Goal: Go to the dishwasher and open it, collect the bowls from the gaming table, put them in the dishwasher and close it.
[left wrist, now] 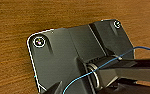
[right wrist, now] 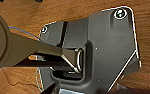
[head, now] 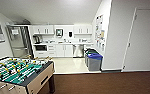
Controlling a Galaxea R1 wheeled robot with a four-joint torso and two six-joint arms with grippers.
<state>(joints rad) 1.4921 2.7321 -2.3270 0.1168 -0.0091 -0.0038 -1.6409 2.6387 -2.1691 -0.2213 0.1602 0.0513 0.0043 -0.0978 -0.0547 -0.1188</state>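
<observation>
Closest thing to the camera in the head view is the foosball table (head: 21, 73), green field, rods with little players, wooden side panel, parked on the brown carpet (head: 103, 83).

Now the bit that matters: the dishwasher (head: 78, 50) is way at the back of the kitchenette, well apart from the foosball table. It's the shiny steel front set into the lower cabinets, and it looks closed from here. Using the dishwasher as the anchor: white cabinet doors (head: 64, 50) sit just beside it on the foosball-table side, and further along that same run there's a dark oven or microwave front (head: 41, 47). The counter (head: 63, 43) runs above it with a kettle-ish thing (head: 37, 38) toward the far end, and white upper cabinets (head: 43, 29) hang over that. On the other side of the dishwasher, nearer the camera, stand a couple of bins, the front one grey with a blue lid (head: 94, 61), against a white wall with papers pinned up (head: 99, 31). Pale floor (head: 69, 65) stretches from the dishwasher out to where the carpet starts. Further off past the wall corner there's a white door (head: 143, 40).

Both wrist views look down at a brown wood-grain surface with the robot's own dark plate in the way. Can't tell whether the jaws on either arm are apart or together.
</observation>
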